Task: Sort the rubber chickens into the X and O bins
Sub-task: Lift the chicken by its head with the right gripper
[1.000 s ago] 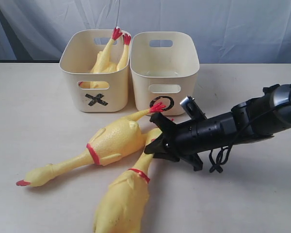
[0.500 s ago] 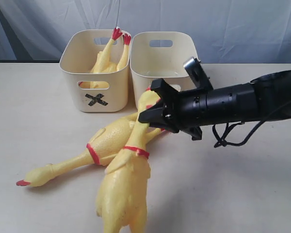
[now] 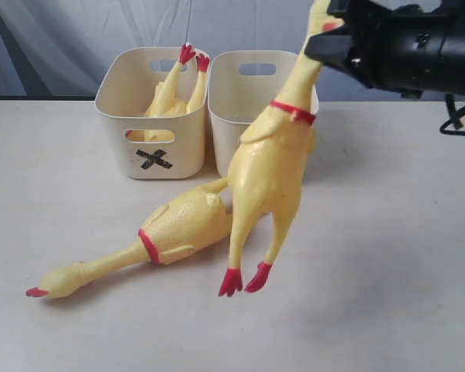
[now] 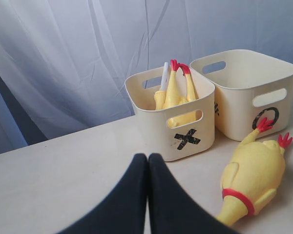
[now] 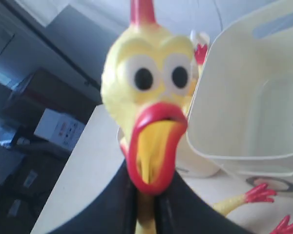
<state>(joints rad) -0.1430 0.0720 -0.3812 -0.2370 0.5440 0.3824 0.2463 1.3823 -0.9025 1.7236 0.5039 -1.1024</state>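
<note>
One chicken (image 3: 178, 229) lies on its side on the table (image 3: 387, 294), beak toward the left edge. Just beside it a second chicken (image 3: 267, 167) hangs upright, head up, red feet low over the tabletop; whether they touch it cannot be told. The right gripper (image 3: 329, 39) clamps this bird at the neck just under the head, high on the right.

The right wrist view alone shows the grip up close: the bird's face (image 5: 146, 97) fills the picture, beak open, with the dark fingers (image 5: 117, 204) pressed to either side of the neck.

The left gripper (image 4: 147, 161) appears only in the left wrist view, jaws pressed together on nothing, well above the table.

Behind the birds stand the two bins side by side. The X bin (image 3: 151, 124) holds a third chicken (image 3: 174, 89), feet poking above the rim. The O bin (image 3: 252, 97) stands partly behind the hanging bird, its mark hidden there; the left wrist view shows the O (image 4: 265, 118), with the lying bird's red feet in front of it. A pale curtain (image 3: 77, 31) hangs behind.
</note>
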